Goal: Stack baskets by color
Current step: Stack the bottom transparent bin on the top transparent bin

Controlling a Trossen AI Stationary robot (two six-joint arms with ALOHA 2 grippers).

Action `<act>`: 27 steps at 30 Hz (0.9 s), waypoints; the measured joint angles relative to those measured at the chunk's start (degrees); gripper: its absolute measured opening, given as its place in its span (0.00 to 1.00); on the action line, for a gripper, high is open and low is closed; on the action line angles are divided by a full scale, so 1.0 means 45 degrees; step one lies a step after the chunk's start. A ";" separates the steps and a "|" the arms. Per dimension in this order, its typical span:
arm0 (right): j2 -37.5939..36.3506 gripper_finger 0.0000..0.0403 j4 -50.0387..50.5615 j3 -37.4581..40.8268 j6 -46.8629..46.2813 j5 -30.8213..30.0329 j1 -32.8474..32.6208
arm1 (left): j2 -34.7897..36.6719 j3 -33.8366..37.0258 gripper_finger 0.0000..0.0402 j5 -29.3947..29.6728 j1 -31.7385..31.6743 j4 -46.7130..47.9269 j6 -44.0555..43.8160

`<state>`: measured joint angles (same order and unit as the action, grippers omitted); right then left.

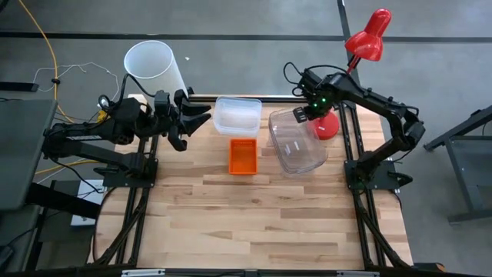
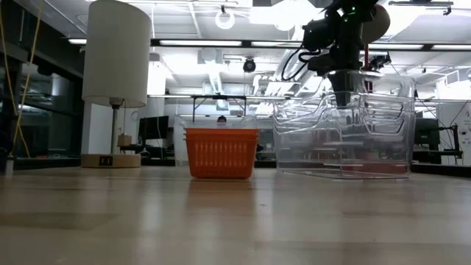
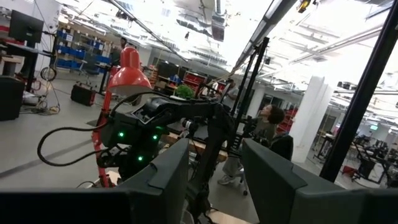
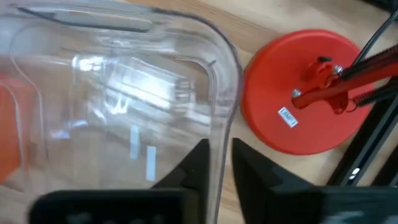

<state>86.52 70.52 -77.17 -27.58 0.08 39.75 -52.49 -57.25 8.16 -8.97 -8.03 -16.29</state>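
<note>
The right gripper (image 4: 216,163) straddles the far right rim of a large clear bin (image 1: 296,142), its fingers (image 4: 194,165) narrow, one inside and one outside the thin wall. They look close to the plastic, but whether they have just let go cannot be told. The bin sits on the counter (image 1: 254,223) at the far right, with what look like other clear bins nested inside it, and its rim rises just beside the round base of a red desk lamp (image 1: 367,38).

To its left stands an orange basket (image 1: 243,156). Farther back, a shallower clear bin (image 1: 237,114) waits beside a white lamp shade (image 1: 154,65).

The left gripper (image 1: 192,119) hangs above the far left of the counter, its fingers (image 3: 168,177) partly open and holding nothing.

The risk here lies in the lift-off. If the right fingers rise while one pad drags on the wall, the light bin could tip or skid into the lamp base. A sideways pull would likely shift the nested stack, and the shallow clear bin has yet to join it.
</note>
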 joint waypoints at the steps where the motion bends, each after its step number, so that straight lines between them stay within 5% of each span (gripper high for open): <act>1: 0.0000 0.17 0.0000 0.0000 0.0160 -0.0064 -0.0046 | 0.0000 0.0000 0.34 0.0000 0.0000 0.0014 0.0000; 8: -0.0486 0.47 -0.0015 0.0005 0.1385 -0.0760 -0.0793 | 0.0000 0.0000 0.34 0.0000 0.0000 0.0023 0.0000; 13: -0.2452 0.57 0.0143 0.0075 0.1411 -0.1633 -0.1862 | 0.0000 0.0000 0.34 0.0001 0.0000 0.0112 0.0000; 20: -0.6802 0.51 -0.0623 0.2504 -0.1286 -0.0656 -0.3972 | 0.0000 0.0000 0.34 0.0359 0.0002 0.0121 0.0325; 27: -0.9745 0.28 -0.5395 0.6132 -0.5130 0.0416 -0.7830 | 0.0000 0.0000 0.34 0.0795 0.0000 0.0121 0.0335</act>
<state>42.67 46.25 -49.57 -50.66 1.95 4.51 -52.49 -57.25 11.74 -8.97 -7.49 -14.79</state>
